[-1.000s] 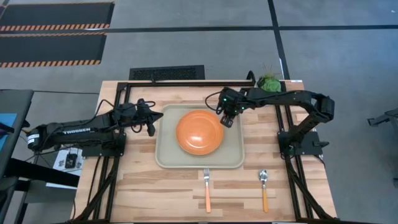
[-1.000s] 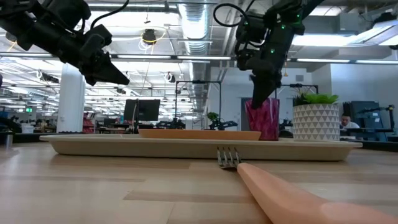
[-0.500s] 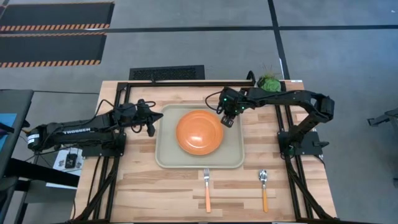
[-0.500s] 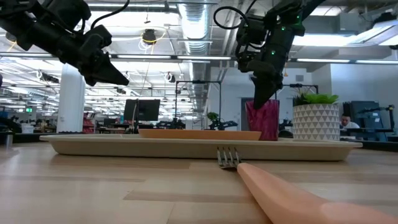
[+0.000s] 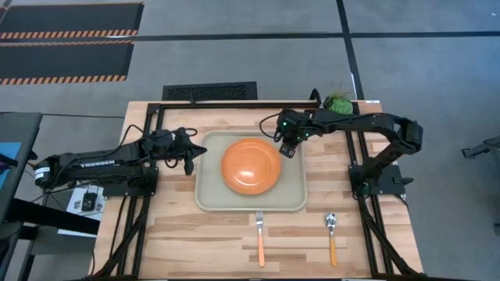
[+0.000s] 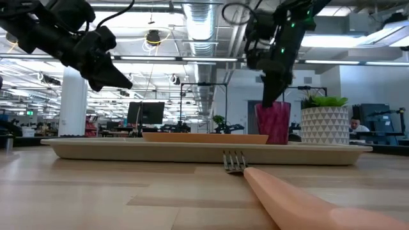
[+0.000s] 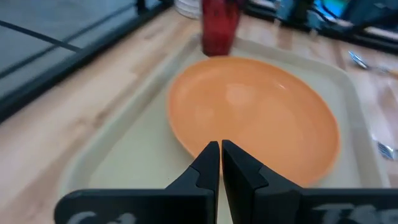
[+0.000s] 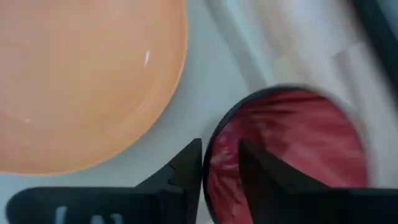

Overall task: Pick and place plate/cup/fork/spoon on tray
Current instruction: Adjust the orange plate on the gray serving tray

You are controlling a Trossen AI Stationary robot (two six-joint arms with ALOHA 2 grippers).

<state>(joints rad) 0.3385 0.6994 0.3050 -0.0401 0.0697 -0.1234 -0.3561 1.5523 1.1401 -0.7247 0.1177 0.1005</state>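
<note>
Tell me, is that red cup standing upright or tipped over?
Upright: the cup stands straight on the tray, its round mouth facing the right gripper above.

**Even overhead light, soft wrist views**

Bright ceiling strips glare at twelve o'clock in the low view, leaving both arms as silhouettes. The fork (image 6: 281,191) handle blurs at five o'clock. The plate (image 7: 255,127) and cup (image 8: 289,155) look soft, the cup smeared. Shadows stay faint from above.

Looks like a robotics lab set up inside a big open-plan office or industrial hall. Exposed ducts (image 6: 198,25) and strip lights run along the ceiling, monitors (image 6: 146,114) sit on desks far back, and hazard-striped floor mats (image 5: 66,39) lie on the grey carpet tiles beside the wooden tabletop (image 5: 195,234) on its black frame.
</note>
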